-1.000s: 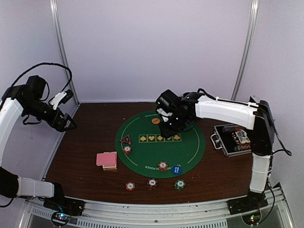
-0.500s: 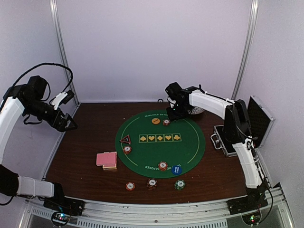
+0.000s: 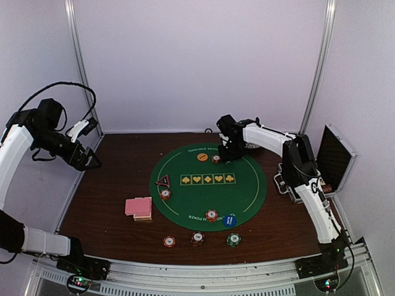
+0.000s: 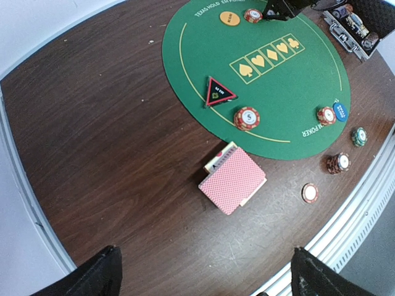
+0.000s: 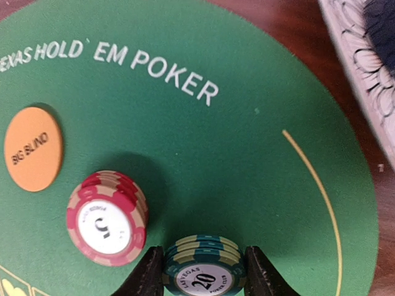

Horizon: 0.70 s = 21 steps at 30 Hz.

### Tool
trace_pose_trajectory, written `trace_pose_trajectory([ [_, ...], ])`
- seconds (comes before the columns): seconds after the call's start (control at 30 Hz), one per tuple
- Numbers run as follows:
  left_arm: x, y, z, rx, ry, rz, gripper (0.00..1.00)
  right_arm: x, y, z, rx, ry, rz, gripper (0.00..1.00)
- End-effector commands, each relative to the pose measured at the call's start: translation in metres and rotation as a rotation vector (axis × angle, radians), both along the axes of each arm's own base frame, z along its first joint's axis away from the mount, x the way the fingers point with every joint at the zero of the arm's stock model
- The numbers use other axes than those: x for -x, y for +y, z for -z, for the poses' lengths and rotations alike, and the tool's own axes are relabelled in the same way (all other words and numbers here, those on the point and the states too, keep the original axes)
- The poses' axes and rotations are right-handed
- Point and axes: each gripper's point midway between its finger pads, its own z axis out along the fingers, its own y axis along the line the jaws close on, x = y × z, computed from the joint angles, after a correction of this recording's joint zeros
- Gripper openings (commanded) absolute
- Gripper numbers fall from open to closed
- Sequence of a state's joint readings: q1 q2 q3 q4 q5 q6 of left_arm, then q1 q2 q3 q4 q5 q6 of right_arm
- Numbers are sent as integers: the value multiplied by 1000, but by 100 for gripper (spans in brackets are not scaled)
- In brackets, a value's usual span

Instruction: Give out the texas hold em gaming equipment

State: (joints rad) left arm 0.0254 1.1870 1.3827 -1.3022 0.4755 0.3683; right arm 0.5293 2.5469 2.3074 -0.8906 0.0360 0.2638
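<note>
My right claw (image 5: 203, 272), part-closed, pinches the green 20 chip stack (image 5: 202, 262); next I'd set it beside the red 5 stack (image 5: 108, 217) and let go.

Mat (image 5: 259, 154) reads "TEXAS HOLD'EM POKER" — orange disc (image 5: 34, 148) "BIG BLIND", green chip (image 5: 203, 270) "20".

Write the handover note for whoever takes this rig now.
Left gripper: open, empty, raised over the table's left edge.
Right gripper: shut on a green 20 chip stack at the mat's far edge, beside the red 5 stack and orange Big Blind disc.
Done: triangle marker, left-side chip, near-edge chip and blue disc on the mat; three front stacks on the wood.
Left: release the green stack; card deck looks undealt, left of the mat.
</note>
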Motion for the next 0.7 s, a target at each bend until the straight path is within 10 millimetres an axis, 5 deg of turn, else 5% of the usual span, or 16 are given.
trace_pose_trajectory([
  [0.0,-10,-1,-10,10,-46,6,98,-11,0,3,-39,-4,24,26],
  [0.2,-10,-1,-9,10,-41,6,98,-15,-3,12,-40,4,41,31],
  [0.43,-11,-1,-7,13,-38,8,98,-17,-4,13,-46,6,42,58],
  [0.67,-11,-1,-6,15,-35,7,97,-20,-3,-25,-72,-45,35,63],
])
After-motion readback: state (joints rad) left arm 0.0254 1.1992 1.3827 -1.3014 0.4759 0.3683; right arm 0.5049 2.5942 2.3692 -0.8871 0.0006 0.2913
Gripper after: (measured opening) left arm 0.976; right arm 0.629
